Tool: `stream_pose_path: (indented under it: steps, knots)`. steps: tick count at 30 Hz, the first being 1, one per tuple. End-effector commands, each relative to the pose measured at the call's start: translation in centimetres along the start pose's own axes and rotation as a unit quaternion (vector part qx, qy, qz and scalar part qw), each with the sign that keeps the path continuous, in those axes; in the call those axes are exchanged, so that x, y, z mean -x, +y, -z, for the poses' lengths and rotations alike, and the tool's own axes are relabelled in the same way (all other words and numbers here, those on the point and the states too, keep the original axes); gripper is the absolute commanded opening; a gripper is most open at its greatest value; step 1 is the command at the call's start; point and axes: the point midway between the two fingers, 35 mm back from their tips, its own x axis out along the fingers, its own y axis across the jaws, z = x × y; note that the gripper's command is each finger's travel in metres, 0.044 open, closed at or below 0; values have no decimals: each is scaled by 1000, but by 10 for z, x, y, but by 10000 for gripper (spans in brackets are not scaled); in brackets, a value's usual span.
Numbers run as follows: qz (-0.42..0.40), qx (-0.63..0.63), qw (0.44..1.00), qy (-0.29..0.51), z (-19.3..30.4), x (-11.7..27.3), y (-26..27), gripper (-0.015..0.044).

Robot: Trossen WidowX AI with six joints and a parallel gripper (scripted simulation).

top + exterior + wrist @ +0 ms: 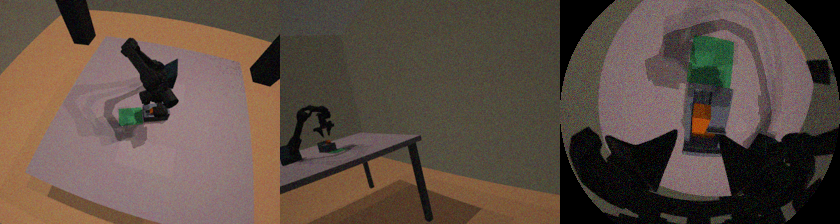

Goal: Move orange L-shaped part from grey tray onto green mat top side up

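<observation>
The orange part (151, 111) (328, 141) (701, 121) is in the grey tray (156, 120) (326, 147) (720, 112). It shows above the tray's rim in the exterior view, so it is tipped, with one end raised. In the top view the gripper hides much of the part and the tray's right end. My gripper (325, 135) (699, 135) is open and points down above the tray. The part shows ahead of the gap between its fingertips in the wrist view, and nothing is held. The green mat (130, 117) (338, 151) (713, 57) lies against the tray's end.
The tray and mat rest on the pale table top (203, 137) (385, 140). The arm's base (172, 71) (289, 156) stands near the tray, on the side away from the camera in the top view. The arm casts shadows over and around the mat.
</observation>
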Motion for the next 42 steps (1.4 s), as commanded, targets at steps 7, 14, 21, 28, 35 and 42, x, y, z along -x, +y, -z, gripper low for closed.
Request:
stream_pose_path:
  steps: [7,14,21,28,35,42]
  knots:
    - [2,-1,1000,-2,-2,-18,-1,280]
    - [2,-1,1000,-2,-2,-29,-1,280]
    - [2,-1,1000,-2,-2,-41,-1,280]
    - [2,-1,1000,-2,-2,-52,-1,280]
    - [2,-2,1000,-3,-2,-62,-2,280]
    - [2,-3,1000,-1,-2,-58,-1,149]
